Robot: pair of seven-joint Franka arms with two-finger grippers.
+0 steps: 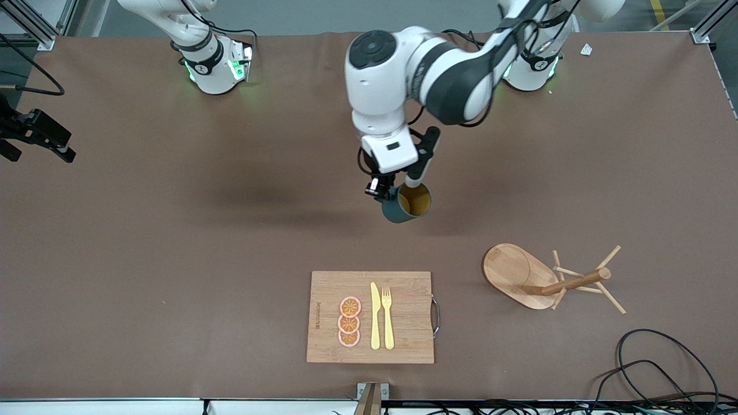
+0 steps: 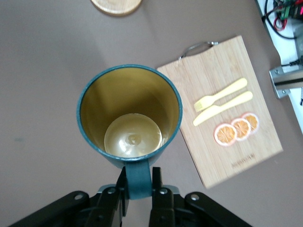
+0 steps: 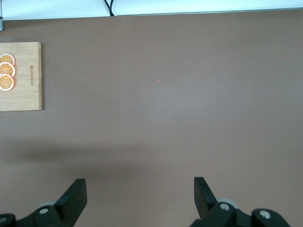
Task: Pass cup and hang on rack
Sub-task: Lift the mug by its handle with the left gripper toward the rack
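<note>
The dark teal cup with a yellowish-brown inside hangs in the air over the middle of the table, its opening facing up. My left gripper is shut on its loop handle. The left wrist view looks down into the cup, with the fingers clamped on both sides of the handle. The wooden rack stands on its oval base toward the left arm's end, nearer to the front camera than the cup. Its base edge shows in the left wrist view. My right gripper is open and empty over bare table.
A bamboo cutting board with a yellow knife, a fork and orange slices lies near the table's front edge; it also shows in the left wrist view. Black cables coil at the front corner by the rack.
</note>
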